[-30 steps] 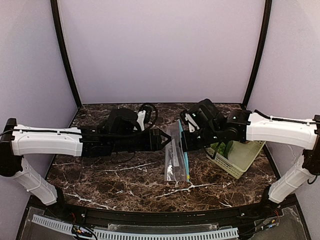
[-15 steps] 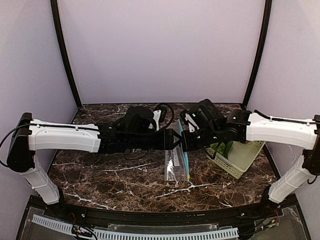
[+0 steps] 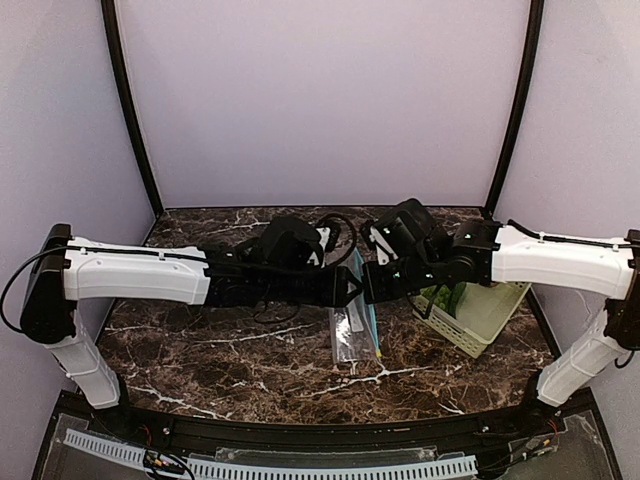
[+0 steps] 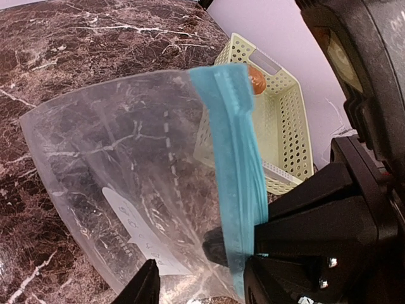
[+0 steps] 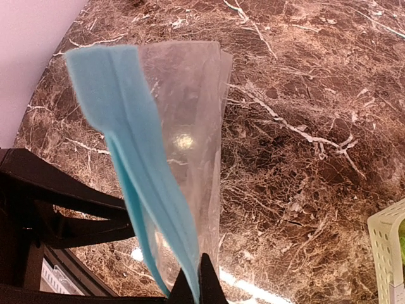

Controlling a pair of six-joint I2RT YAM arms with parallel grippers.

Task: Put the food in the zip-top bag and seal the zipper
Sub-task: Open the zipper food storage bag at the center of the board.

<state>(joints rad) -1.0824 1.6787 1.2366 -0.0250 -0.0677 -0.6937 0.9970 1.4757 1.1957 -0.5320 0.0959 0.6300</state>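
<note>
The clear zip-top bag (image 3: 352, 322) hangs by its top edge above the table. My right gripper (image 3: 372, 280) is shut on its teal-blue zipper strip (image 5: 136, 171), with its tips (image 5: 196, 286) pinching the strip. My left gripper (image 3: 350, 283) is open, and the bag's upper part lies between its spread fingers (image 4: 149, 286). The bag (image 4: 133, 177) shows its white label (image 4: 136, 231) and zipper (image 4: 237, 171) in the left wrist view. The brown-orange oval (image 4: 255, 78) lies in the basket. The green vegetable (image 3: 438, 296) lies there too.
The pale green slotted basket (image 3: 485, 312) stands at the right of the marble table, under my right forearm; it also shows in the left wrist view (image 4: 288, 133). The two grippers face each other almost tip to tip at the table's middle.
My left arm has reached to the right until its open fingers straddle the hanging bag. My right gripper has held the bag still.
</note>
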